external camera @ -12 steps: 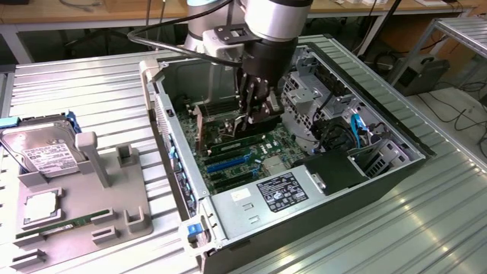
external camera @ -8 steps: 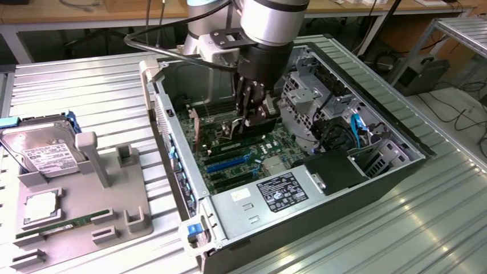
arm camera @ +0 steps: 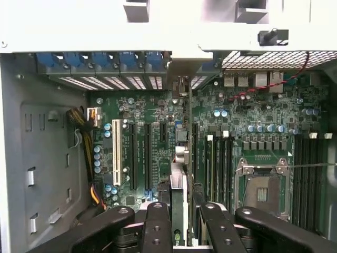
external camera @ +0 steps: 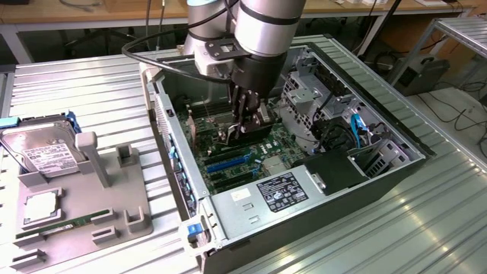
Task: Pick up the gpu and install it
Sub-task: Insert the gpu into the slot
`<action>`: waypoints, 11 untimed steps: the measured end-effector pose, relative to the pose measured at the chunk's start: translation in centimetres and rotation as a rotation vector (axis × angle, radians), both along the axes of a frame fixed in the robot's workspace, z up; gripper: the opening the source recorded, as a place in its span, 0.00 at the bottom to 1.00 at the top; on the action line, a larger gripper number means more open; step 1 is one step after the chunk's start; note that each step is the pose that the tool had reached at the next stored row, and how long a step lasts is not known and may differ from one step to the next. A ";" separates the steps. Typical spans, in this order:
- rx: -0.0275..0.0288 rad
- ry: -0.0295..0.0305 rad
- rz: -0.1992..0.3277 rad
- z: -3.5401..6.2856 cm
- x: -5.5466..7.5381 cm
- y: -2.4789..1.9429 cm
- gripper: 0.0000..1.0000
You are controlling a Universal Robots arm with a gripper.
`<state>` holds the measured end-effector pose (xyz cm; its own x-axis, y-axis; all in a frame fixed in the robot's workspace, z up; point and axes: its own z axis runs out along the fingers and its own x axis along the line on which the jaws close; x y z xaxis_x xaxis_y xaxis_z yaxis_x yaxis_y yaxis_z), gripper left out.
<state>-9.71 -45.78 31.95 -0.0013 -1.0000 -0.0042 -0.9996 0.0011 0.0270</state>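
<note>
Closest to the wrist cam are my black fingers (arm camera: 156, 226). My hand (arm camera: 181, 213) is pinched nearly shut on the gpu (arm camera: 178, 179), which I'm seeing edge-on as a thin strip running away between the pads. Its far end reaches toward the rear slot openings with the blue clips (arm camera: 105, 60).

In the exterior view my hand (external camera: 247, 128) is down inside the open computer case (external camera: 396, 165). The gpu (external camera: 227, 135) stands on edge in my grip, just above the motherboard (external camera: 255, 155), silver bracket toward the case's rear wall. Can't tell if the card edge is actually in a slot or only lined up over one.

On the motherboard (arm camera: 253, 110) around it, there's a white slot (arm camera: 116, 153) to one side and the CPU socket (arm camera: 263, 190) to the other. A power supply (external camera: 278, 191) with a label sits at the near end of the case.

The case lies on a ribbed metal counter (external camera: 91, 85). On the exterior view's left is a grey tray (external camera: 114, 200) holding a hard drive (external camera: 45, 151) and a green RAM stick (external camera: 65, 224), well apart from my hand. Wooden benches (external camera: 76, 14) run along the back of the room.
</note>
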 end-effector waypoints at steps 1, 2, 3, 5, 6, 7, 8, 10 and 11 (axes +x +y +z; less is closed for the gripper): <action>0.0000 0.0000 0.000 -0.19 0.0 0.00 0.26; 0.0000 0.0000 0.000 -0.38 0.0 0.00 0.26; 0.0000 0.0000 0.000 -0.55 0.0 0.00 0.26; 0.0000 0.0000 0.000 -0.92 -0.1 0.00 0.26; 0.0000 0.0000 0.000 -1.10 -0.1 0.00 0.26; 0.0000 0.0000 0.000 -1.28 -0.1 0.00 0.26; 0.0000 0.0000 0.000 -1.46 -0.1 0.00 0.26; 0.0007 0.0000 0.000 -1.89 -0.2 0.00 0.26; 0.0010 0.0000 0.000 -2.17 -0.2 0.00 0.26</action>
